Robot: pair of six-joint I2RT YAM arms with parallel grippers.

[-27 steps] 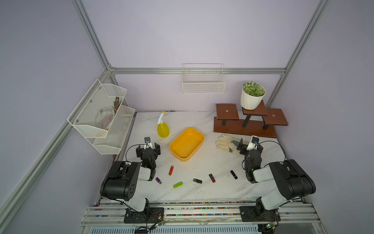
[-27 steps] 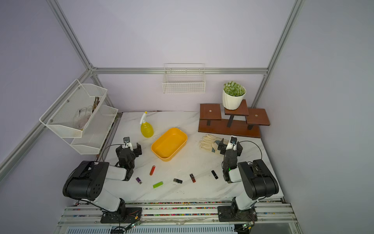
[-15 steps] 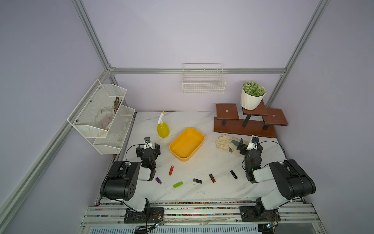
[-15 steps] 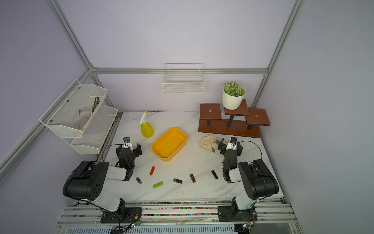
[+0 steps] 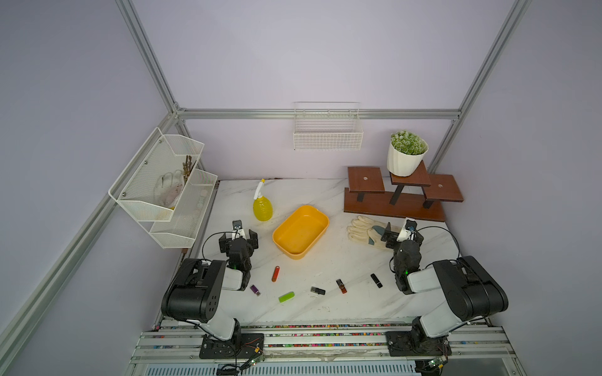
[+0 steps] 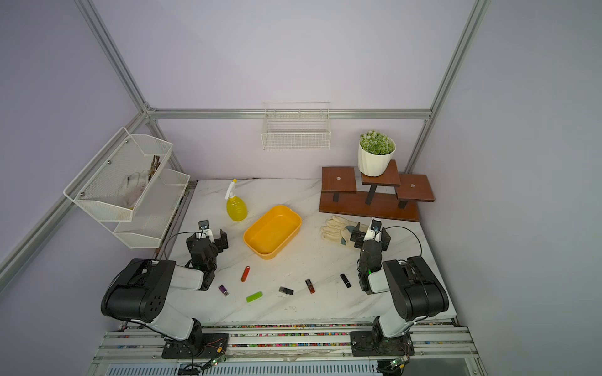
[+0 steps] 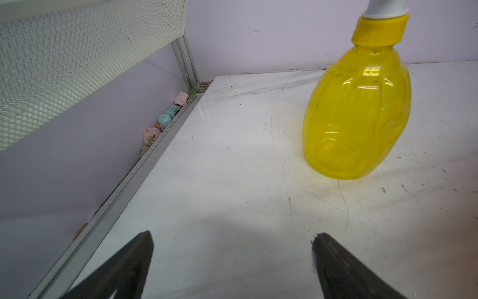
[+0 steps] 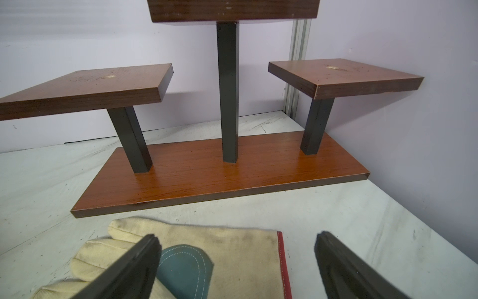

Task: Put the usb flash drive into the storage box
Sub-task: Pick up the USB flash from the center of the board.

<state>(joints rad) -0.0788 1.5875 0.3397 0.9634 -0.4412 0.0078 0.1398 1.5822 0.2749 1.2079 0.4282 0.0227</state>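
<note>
A white marbled counter (image 5: pixel 342 260) fills this lilac-walled cell, and the drives I need lie on its near half. The storage box (image 5: pixel 300 231) sits empty at the centre, mouth up, so whatever I let go above it should land inside. The USB flash drives lie flat in a loose row nearer to me, well apart from the box and from each other, which leaves room for my fingers on either side. The orange drive (image 5: pixel 276 273) is nearest the box. Then come the purple drive (image 5: pixel 255 290), the green drive (image 5: pixel 286 297), the short black drive (image 5: pixel 317 290), the red-and-black drive (image 5: pixel 341 285) and, far right, the long black drive (image 5: pixel 376 280).

My left end effector (image 5: pixel 238 239) hangs low over bare counter left of the box, near the spray bottle (image 5: pixel 262 208), spread wide and empty. My right end effector (image 5: pixel 403 235) is likewise released, holding nothing, above the cuff of the glove (image 5: pixel 366 229) that lies before the wooden stand (image 5: pixel 395 201). I judge the task unstarted. The orange drive suits my left arm best.
</note>
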